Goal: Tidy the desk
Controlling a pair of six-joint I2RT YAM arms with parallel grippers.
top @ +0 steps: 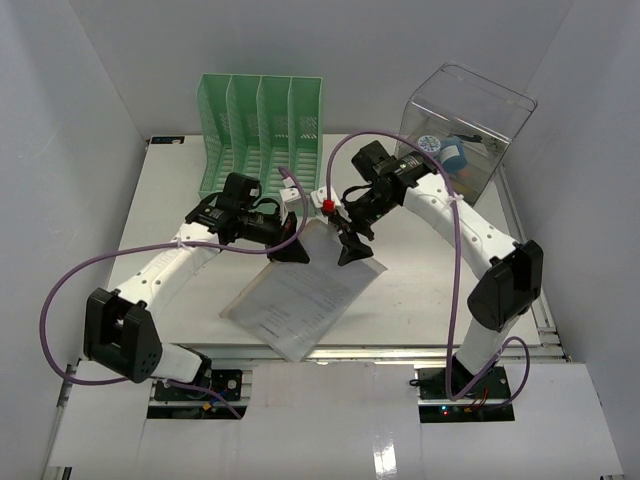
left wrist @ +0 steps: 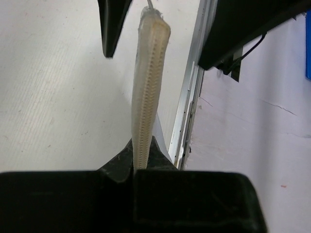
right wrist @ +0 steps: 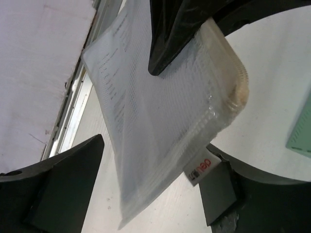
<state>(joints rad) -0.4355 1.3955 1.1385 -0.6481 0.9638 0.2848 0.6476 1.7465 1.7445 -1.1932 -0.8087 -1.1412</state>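
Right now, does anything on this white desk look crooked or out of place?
Yes. The clear plastic sleeve of printed papers slants diagonally, pinched at one edge by the left gripper. The transparent plastic box at the far right corner sits tilted.

The left gripper (left wrist: 141, 158) is clamped on the upper edge of a translucent ribbed plastic pouch (left wrist: 149, 87), seen edge-on and hanging down over the white matte desk (left wrist: 53, 97) beside its silver metal rail (left wrist: 192, 97).
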